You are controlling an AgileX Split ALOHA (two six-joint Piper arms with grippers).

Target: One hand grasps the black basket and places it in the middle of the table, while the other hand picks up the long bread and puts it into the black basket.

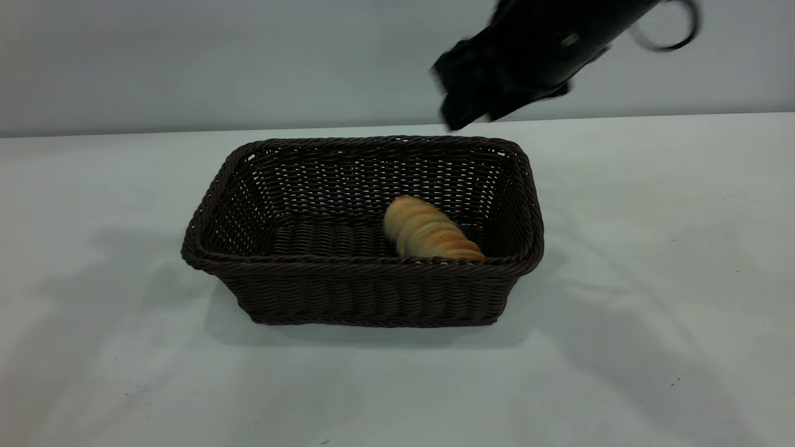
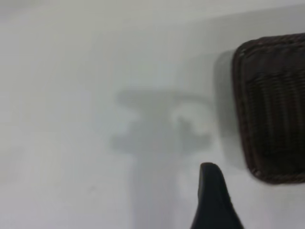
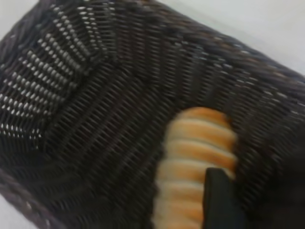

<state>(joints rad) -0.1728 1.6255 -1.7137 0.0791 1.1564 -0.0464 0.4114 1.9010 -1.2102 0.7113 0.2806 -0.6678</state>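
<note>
While the table (image 1: pixel 652 261), a broad pale matte surface, fills most of the exterior view, the black basket (image 1: pixel 366 292) sits on it near the middle, a large dark woven rectangle with a braided rim and open-weave sloping sides. Inside the basket, toward its right half and leaning against the near wall, lies the long bread (image 1: pixel 428 231), golden-orange with pale cross ridges. My right gripper (image 1: pixel 463 115) hangs in the air above the basket's far right rim, apart from both basket and bread; it is blurred there, and its fingers are partly spread. My right wrist view gives what the exterior view cannot: a close look down into the basket's weave (image 3: pixel 95 119) with the bread (image 3: pixel 195 162) directly below and one dark fingertip (image 3: pixel 219 200) of mine in front of it, holding nothing. My left arm does not appear in the exterior view. Only my left wrist view shows it: a single black fingertip (image 2: pixel 212 200) of my left gripper over bare table (image 2: pixel 71 119), with one corner of the basket (image 2: pixel 271 109) off to the side; whether those fingers are spread or closed I cannot tell.
</note>
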